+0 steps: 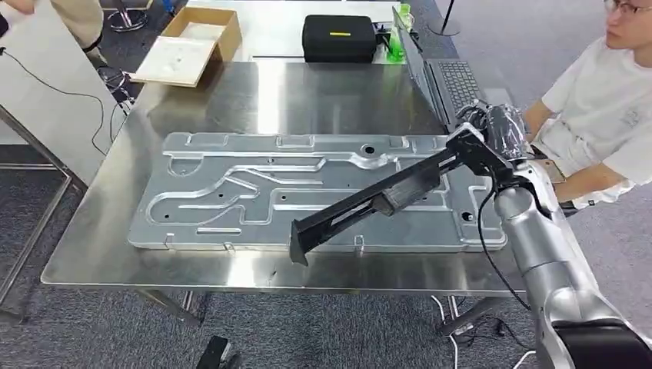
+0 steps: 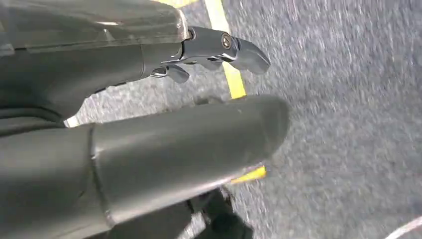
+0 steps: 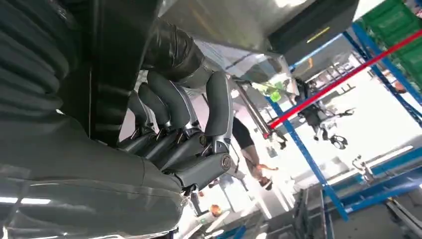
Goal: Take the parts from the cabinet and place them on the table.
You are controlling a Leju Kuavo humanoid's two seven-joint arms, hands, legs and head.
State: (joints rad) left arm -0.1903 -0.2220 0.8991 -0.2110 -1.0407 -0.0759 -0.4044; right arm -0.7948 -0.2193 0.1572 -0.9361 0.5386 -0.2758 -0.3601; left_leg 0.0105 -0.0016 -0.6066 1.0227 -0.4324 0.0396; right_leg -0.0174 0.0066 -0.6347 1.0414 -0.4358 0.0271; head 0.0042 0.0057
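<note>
Steel worktop (image 1: 115,231) carries a big flat stamped metal panel (image 1: 231,192) with ribs and holes, taking up most of the middle; behind it a cardboard box (image 1: 201,31) with a white foam sheet (image 1: 175,60) leaning out over the far left edge; black case (image 1: 338,37) with a yellow stripe at the far edge, a green item (image 1: 397,38) just beside it; open laptop (image 1: 446,81) at the far right of the worktop; person in white shirt (image 1: 607,108) seated at the right side, close to the right arm; black cable (image 1: 69,92) hangs at left over a tilted grey board (image 1: 38,84); grey carpet floor (image 1: 323,330) under the worktop.

Task part: long black part (image 1: 377,201), narrow bar shape, matte plastic look, widening to a bent foot at its near end; lies slanted over the metal panel, near end low at the panel's front edge, far end raised at the right; cannot tell whether the near end touches the panel.

Right hand (image 1: 492,138) grips the part's raised far end; wrist view shows the fingers (image 3: 219,104) curled round the dark part.

Left hand (image 2: 149,55) hangs over carpet with a yellow floor line (image 2: 231,74); fingers (image 2: 239,47) stretched out, apart from the thumb, holding nothing.
</note>
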